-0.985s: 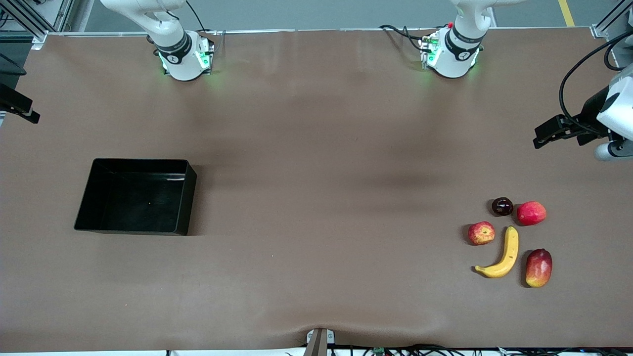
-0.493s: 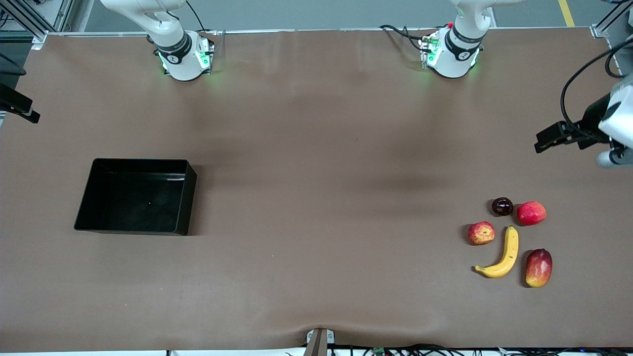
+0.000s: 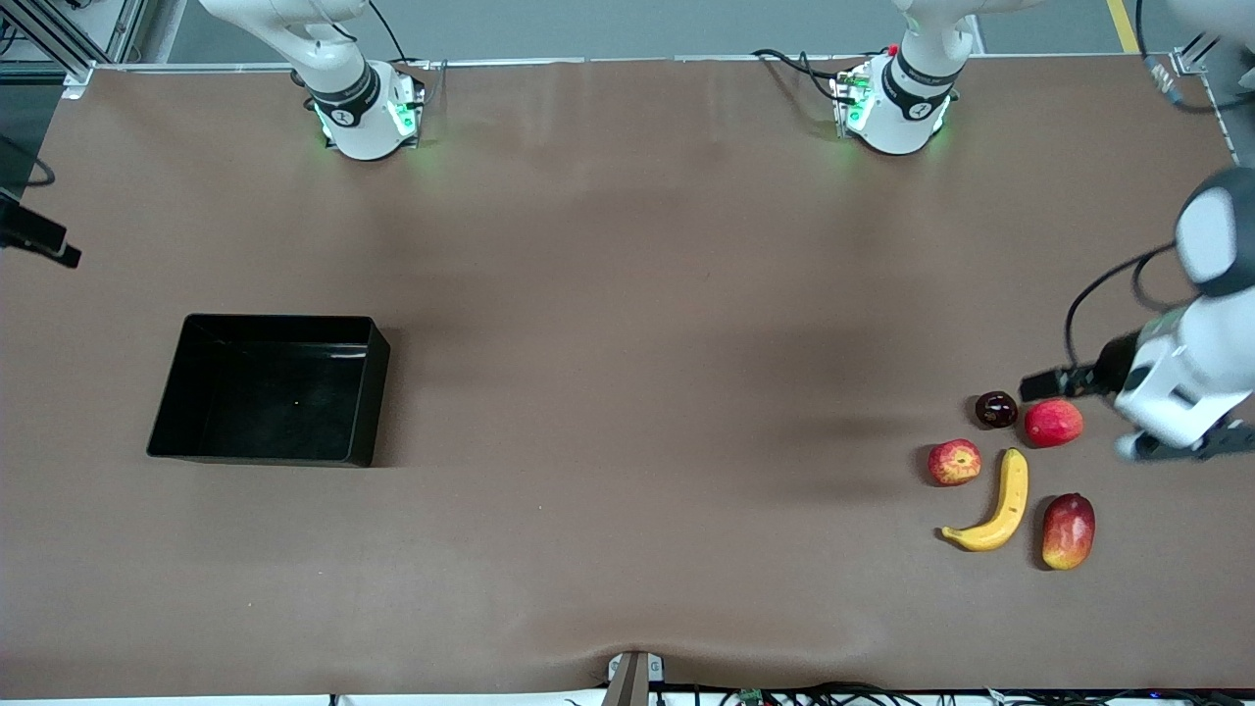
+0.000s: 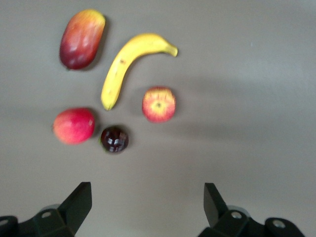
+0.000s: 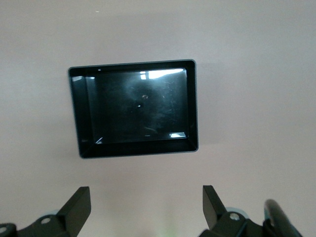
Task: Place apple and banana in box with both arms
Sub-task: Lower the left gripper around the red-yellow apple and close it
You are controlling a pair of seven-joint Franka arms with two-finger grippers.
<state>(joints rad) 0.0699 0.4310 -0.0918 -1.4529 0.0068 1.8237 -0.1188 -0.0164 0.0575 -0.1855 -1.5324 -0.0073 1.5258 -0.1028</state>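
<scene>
The left gripper [image 4: 147,207] hangs in the air with its fingers [image 4: 78,203] spread wide and nothing between them, over bare table at the left arm's end, just beside the cluster of fruit; in the front view the left arm [image 3: 1186,373] leans in from that view's edge next to the fruit. Within that cluster, the apple [image 3: 954,462] sits on the table [image 3: 627,294], red with yellow streaks, its stem dimple showing in the left wrist view. Just beside it, apart, lies the banana [image 3: 1000,505], curved, its tip reaching nearer the front camera than the apple. A dark round fruit [image 3: 996,409] and a smooth red fruit [image 3: 1053,423] sit side by side, farther from the camera than the banana, and a mango [image 3: 1068,530] lies beside the banana, toward the left arm's end. The right gripper [image 5: 147,207] is likewise spread wide and holds nothing, raised over the table with the box [image 5: 193,106] in sight below it in its wrist view. The box [image 3: 371,392] rests open and empty toward the right arm's end of the table, well apart from all the fruit. In the front view only a dark part of the right arm [image 3: 34,238] shows at the edge near that end.
</scene>
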